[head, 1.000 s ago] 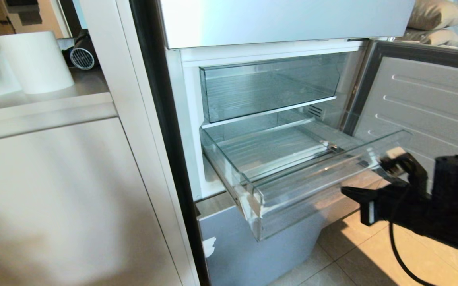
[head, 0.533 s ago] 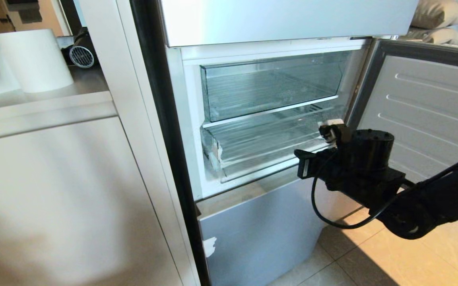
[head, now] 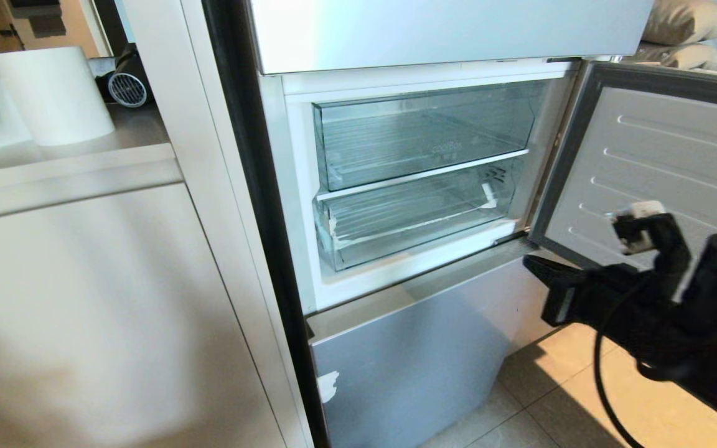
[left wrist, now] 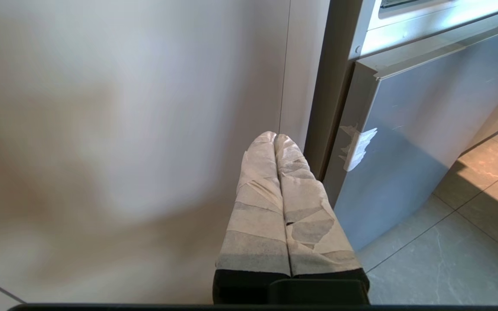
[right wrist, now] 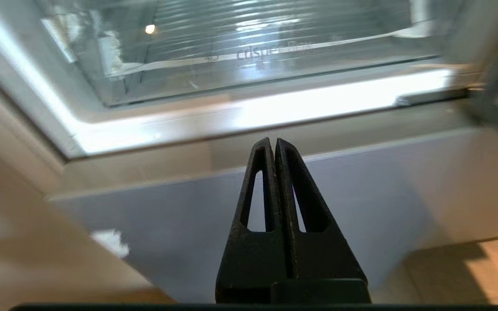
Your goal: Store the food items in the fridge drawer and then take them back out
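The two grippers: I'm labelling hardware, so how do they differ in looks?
The left gripper has two long tapered fingers wrapped in whitish, worn tape over black bases. The right gripper is bare black, each finger with a long slot cut through. In the head view its arm is bulky and black, with a looping black cable and a white-tipped plug.

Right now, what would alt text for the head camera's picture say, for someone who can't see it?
An open fridge shows two clear plastic drawers, the taped lower drawer pushed fully in. The robot's black right hand, shut and empty, hangs before the open grey door.
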Available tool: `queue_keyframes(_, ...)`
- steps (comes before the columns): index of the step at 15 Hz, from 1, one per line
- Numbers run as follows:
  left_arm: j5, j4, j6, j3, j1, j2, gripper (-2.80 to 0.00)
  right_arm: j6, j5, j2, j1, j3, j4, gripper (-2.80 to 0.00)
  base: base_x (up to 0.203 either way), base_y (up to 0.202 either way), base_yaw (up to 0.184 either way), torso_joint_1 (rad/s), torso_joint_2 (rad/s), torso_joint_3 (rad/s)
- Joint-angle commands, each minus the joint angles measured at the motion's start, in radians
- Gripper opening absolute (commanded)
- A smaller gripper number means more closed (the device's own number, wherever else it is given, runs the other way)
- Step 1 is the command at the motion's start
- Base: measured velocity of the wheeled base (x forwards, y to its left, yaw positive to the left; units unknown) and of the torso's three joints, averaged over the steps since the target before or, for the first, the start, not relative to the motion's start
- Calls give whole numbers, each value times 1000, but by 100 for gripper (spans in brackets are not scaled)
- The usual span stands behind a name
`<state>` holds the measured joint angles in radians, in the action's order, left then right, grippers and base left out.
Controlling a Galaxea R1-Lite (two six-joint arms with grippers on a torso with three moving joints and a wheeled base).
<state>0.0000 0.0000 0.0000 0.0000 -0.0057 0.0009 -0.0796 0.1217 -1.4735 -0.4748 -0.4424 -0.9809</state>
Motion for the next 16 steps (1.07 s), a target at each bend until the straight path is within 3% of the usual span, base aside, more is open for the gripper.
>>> queue_keyframes(1, 0, 0, 0, 0, 0, 1, -280, 26, 2, 402, 5, 115, 162, -280, 0, 0, 0, 0, 0, 0)
queue_keyframes(3, 0, 0, 0, 0, 1, 1, -280, 72, 0, 646, 63, 179, 392, -280, 0, 0, 0, 0, 0, 0)
queue_keyframes(5, 1, 0, 0, 0, 1, 1, -280, 111, -32, 880, 194, 243, 598, -280, 0, 0, 0, 0, 0, 0)
queue_keyframes(8, 0, 0, 0, 0, 0, 1, -280, 144, -145, 1204, 357, 358, 752, -280, 0, 0, 0, 0, 0, 0)
queue_keyframes(10, 0, 0, 0, 0, 0, 1, -280, 153, -183, 1396, 409, 386, 848, -280, 0, 0, 0, 0, 0, 0)
queue_keyframes(13, 0, 0, 0, 0, 0, 1, -280, 168, -144, 1476, 465, 439, 977, -280, 0, 0, 0, 0, 0, 0)
queue_keyframes(16, 0, 0, 0, 0, 1, 1, -280, 161, -139, 1474, 469, 442, 983, -280, 0, 0, 0, 0, 0, 0)
